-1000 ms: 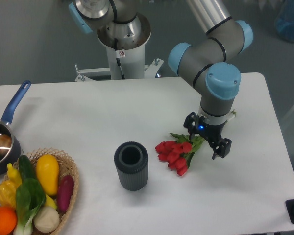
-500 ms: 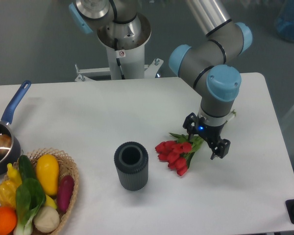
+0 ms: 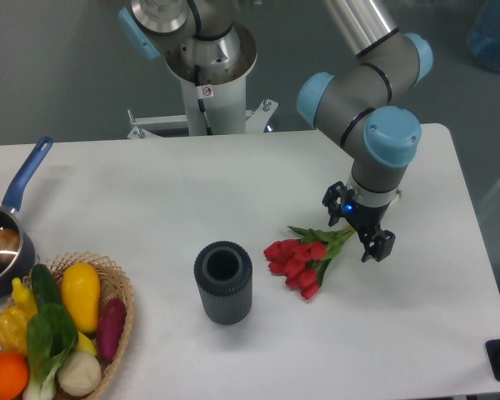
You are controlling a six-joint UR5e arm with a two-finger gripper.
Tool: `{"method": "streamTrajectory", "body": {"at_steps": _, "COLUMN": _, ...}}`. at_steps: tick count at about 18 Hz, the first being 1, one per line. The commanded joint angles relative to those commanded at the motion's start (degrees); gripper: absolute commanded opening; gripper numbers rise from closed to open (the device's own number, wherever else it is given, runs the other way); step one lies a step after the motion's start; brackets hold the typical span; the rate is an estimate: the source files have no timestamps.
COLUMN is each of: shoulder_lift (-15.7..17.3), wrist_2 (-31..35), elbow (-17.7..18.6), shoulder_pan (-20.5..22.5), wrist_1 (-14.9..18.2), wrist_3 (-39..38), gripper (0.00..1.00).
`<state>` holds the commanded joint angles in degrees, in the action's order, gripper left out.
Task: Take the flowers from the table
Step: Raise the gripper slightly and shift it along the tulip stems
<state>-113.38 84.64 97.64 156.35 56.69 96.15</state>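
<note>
My gripper (image 3: 360, 227) hangs with its fingers spread apart over the stem end of the flowers (image 3: 304, 259), gripping nothing. The flowers lie on the table (image 3: 133, 192), right of the dark vase (image 3: 223, 282), with bare white tabletop toward the right edge.

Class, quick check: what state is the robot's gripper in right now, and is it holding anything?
Gripper: open, fingers spread on either side of the stem end of the flowers; holding nothing, the flowers lie on the table.
</note>
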Motion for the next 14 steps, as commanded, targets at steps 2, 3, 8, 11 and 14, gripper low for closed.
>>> {"method": "streamTrajectory", "body": {"at_steps": 2, "shoulder_lift": 0.8, "wrist_2": 0.0, "elbow": 2.0, "shoulder_pan": 0.9, "wrist_1": 0.1, "wrist_3": 0.0, "gripper": 1.0}}
{"method": "streamTrajectory", "body": {"at_steps": 3, "shoulder_lift": 1.1, "wrist_2": -0.1, "elbow": 3.2, "shoulder_pan": 1.1, "wrist_1": -0.1, "wrist_3": 0.0, "gripper": 1.0}}
{"method": "streamTrajectory", "body": {"at_steps": 8, "shoulder_lift": 1.2, "wrist_2": -0.2, "elbow": 3.6, "shoulder_pan": 1.7, "wrist_1": -0.2, "wrist_3": -0.2, "gripper": 1.0}}
{"method": "streamTrajectory", "body": {"at_steps": 11, "shoulder_lift": 1.1, "wrist_2": -0.2, "elbow": 3.7, "shoulder_pan": 2.5, "wrist_1": -0.2, "wrist_3": -0.3, "gripper": 1.0}}
{"method": "streamTrajectory", "body": {"at_steps": 14, "shoulder_lift": 1.1, "wrist_2": -0.2, "elbow": 3.9, "shoulder_pan": 2.6, "wrist_1": -0.1, "wrist_3": -0.5, "gripper": 1.0}}
